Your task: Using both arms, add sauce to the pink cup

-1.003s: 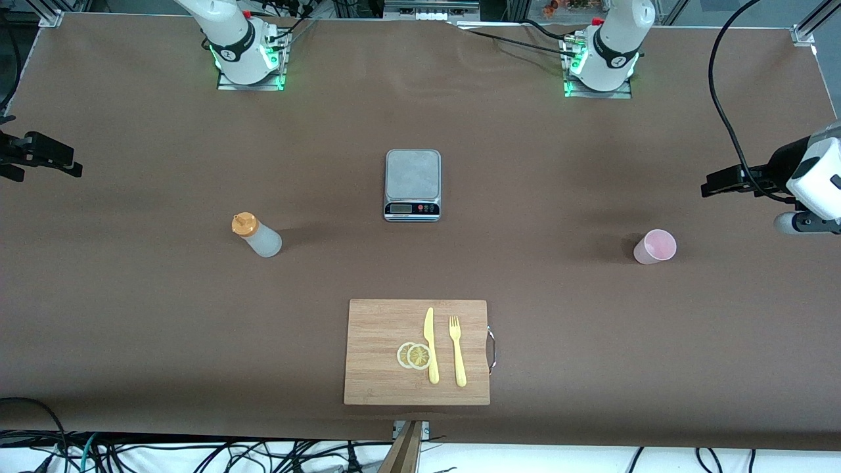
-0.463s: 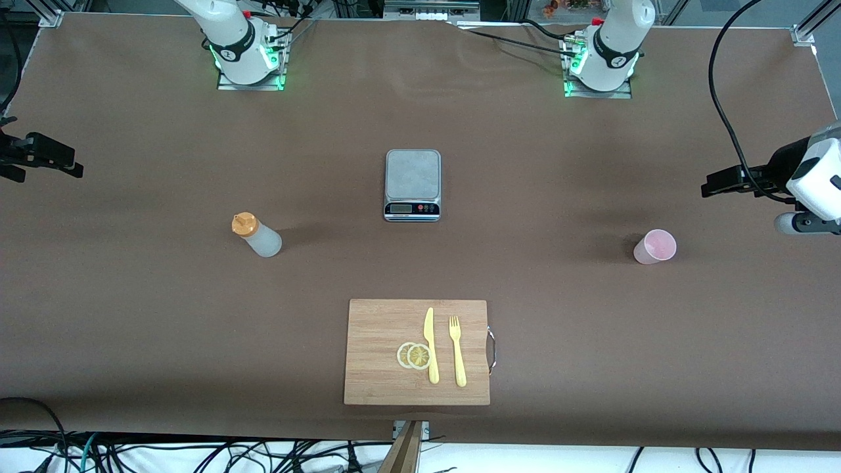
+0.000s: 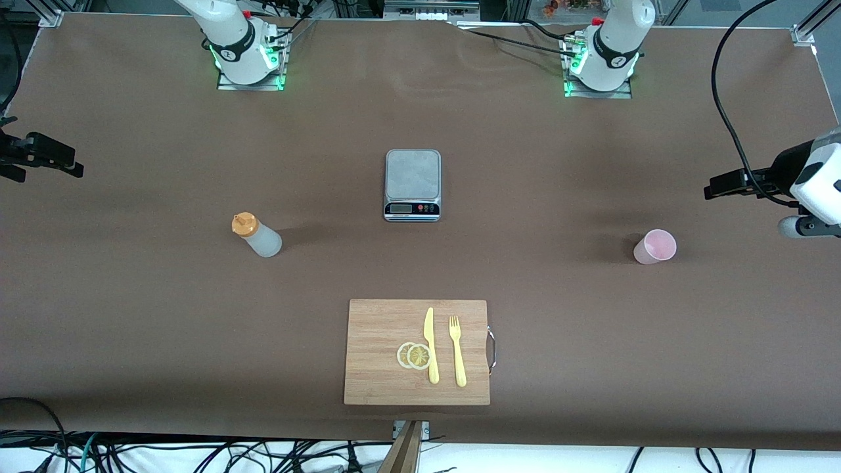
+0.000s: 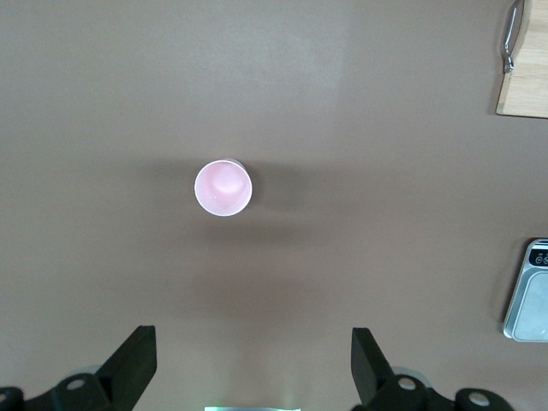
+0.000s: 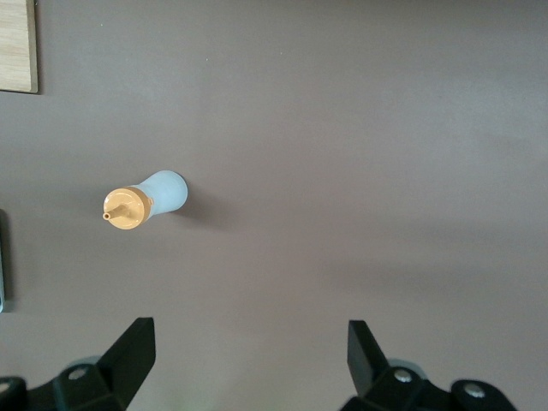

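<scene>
Scale (image 3: 412,184) mid-counter (image 3: 131,315); sauce (image 3: 257,236) toward right arm's end, pink cup (image 3: 654,247) toward left arm's; cutting board (image 3: 416,351) nearest camera.

Brown-covered table (image 3: 131,315), alu frame, cables (image 3: 217,456) below front edge.

1. Counter (image 3: 131,315): matt brown covering, paper-like, faint creases.
2. Board (image 3: 381,368): pale wood grain, metal handle.
3. Scale (image 3: 412,174): brushed metal top.
4. Cup (image 3: 655,247), bottle (image 3: 261,239): translucent plastic.
5. Knife (image 3: 430,345), fork (image 3: 457,351): yellow plastic.
</scene>
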You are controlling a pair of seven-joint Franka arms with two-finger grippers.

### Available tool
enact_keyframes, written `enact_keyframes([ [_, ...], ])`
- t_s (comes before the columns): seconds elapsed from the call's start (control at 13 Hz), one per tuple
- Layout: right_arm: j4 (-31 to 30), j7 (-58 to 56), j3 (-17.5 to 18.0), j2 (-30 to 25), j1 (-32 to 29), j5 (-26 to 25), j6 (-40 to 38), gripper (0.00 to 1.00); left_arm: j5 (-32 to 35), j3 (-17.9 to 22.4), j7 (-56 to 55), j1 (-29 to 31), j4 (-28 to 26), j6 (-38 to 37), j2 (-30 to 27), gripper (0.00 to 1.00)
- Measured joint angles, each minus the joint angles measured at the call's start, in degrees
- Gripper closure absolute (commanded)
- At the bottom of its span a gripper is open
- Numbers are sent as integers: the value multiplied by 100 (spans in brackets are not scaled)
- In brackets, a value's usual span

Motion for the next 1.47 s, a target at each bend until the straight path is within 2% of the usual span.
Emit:
enact_keyframes([
  [0.31, 0, 0, -4, 0, -3, 0, -11, 0, 0, 14, 21, 20, -7, 31, 193, 0],
  [0.54, 0, 0, -22, 0, -5, 0, -34, 0, 23, 19, 532, 21, -213, 383, 350, 0],
  [0.69, 0, 0, -44, 0, -7, 0, -35, 1, 74, 73, 755, 41, -555, 843, 408, 0],
  [1.23, 0, 1, -85, 1, -8, 0, -43, 1, 92, 146, 1376, 276, -2261, 3011, 515, 1],
  [1.47, 0, 1, -90, 2, -8, 0, -46, 1, 92, 258, 1700, 352, -2775, 3762, 526, 2],
])
